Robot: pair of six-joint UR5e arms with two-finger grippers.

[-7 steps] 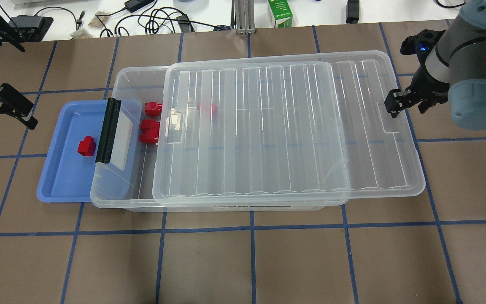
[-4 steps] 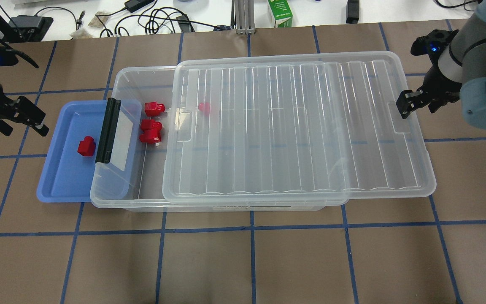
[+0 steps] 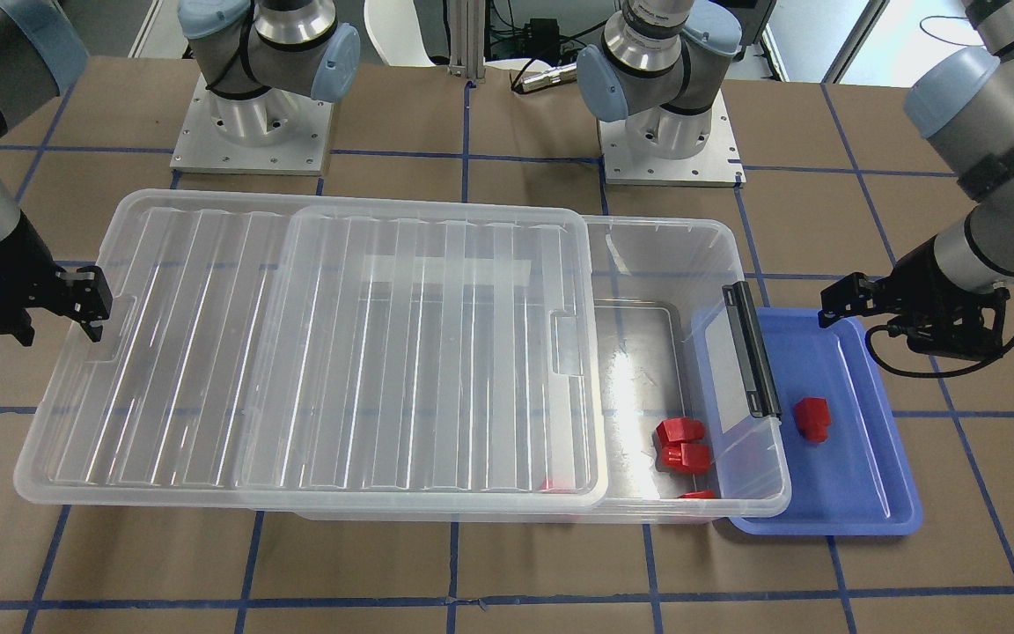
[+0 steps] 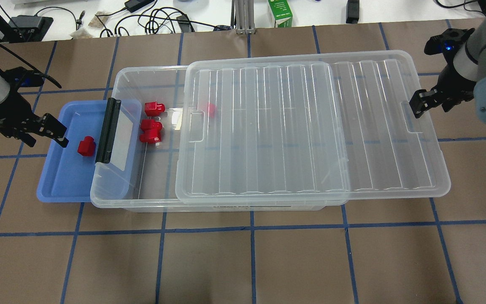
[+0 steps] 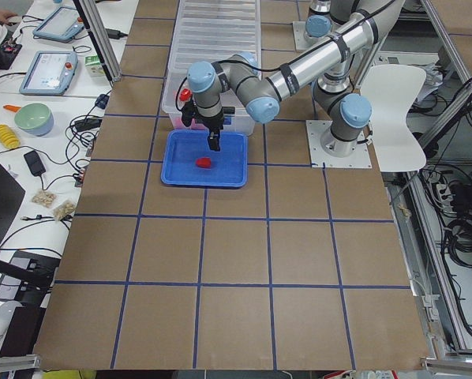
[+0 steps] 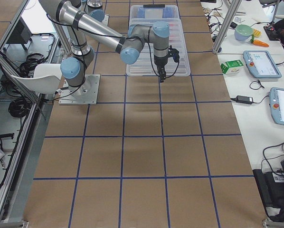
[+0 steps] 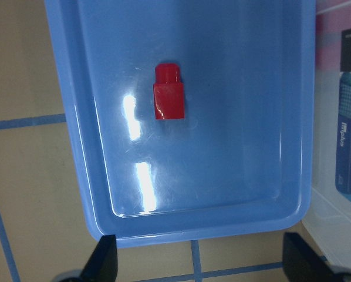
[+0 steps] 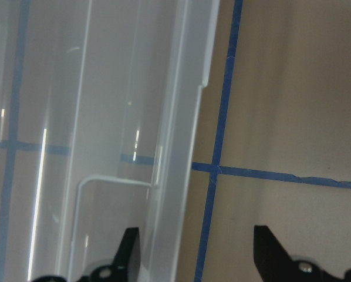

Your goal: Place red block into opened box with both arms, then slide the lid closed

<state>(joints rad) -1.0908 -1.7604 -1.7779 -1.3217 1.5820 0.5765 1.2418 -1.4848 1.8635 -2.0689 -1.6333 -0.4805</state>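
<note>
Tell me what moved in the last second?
The lid slid toward the robot's right, uncovering more of the box, with the right end effector moving along at its notch. The left end effector moved to the blue tray. Box, tray and red blocks stayed.

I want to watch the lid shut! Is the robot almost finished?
Not yet. Done: the box is open, with some red pieces inside. In hand: the open left fingers hover above the blue tray near the red block; the right fingers straddle the lid end. Left: grab, drop in, slide shut.
</note>
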